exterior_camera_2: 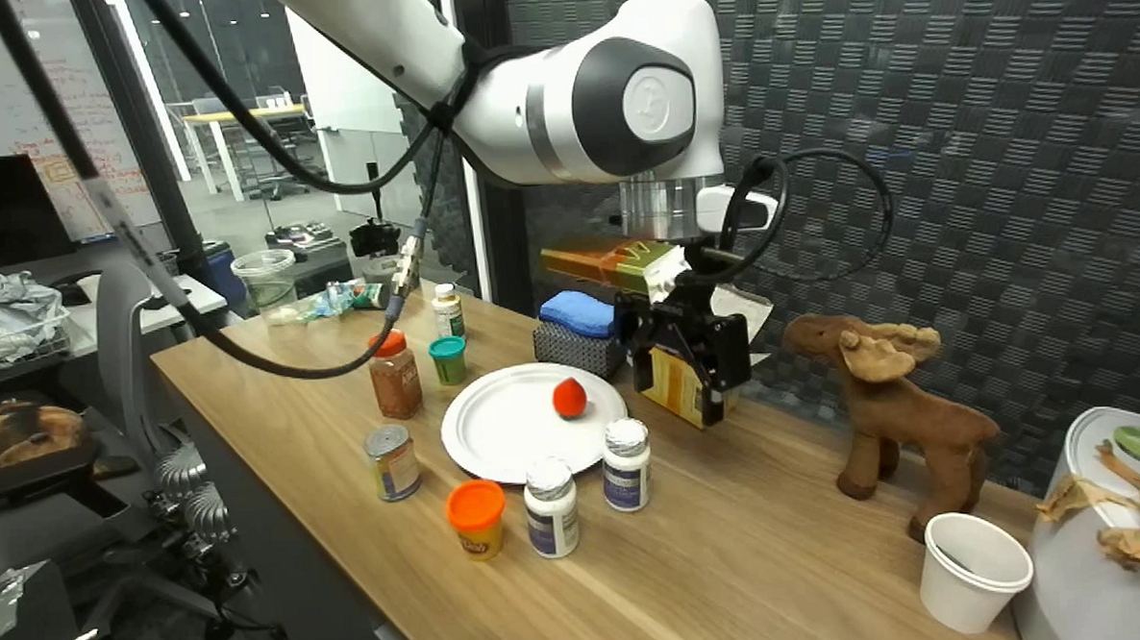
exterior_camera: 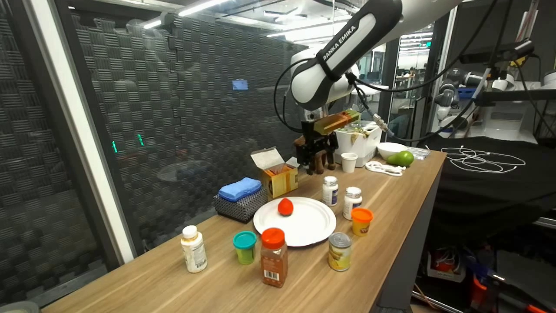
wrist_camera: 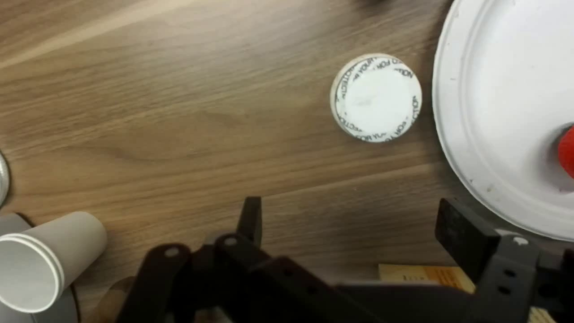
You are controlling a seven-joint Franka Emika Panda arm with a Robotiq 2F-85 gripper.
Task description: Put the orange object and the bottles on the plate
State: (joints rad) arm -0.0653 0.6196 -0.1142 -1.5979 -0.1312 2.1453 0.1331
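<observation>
The white plate lies on the wooden table with a small red-orange object on it; both also show in the wrist view. An orange-lidded tub stands beside the plate. Two white bottles with purple labels, one nearer the gripper and another beside the tub, stand upright by the plate. A third white bottle and a red-capped jar stand past the plate. My gripper is open and empty above the table; one white bottle's cap shows ahead of its fingers in the wrist view.
A yellow box with open flaps stands close under the gripper. A blue cloth on a dark mesh box, a can, a teal-lidded tub, a brown toy moose and a white cup also stand on the table.
</observation>
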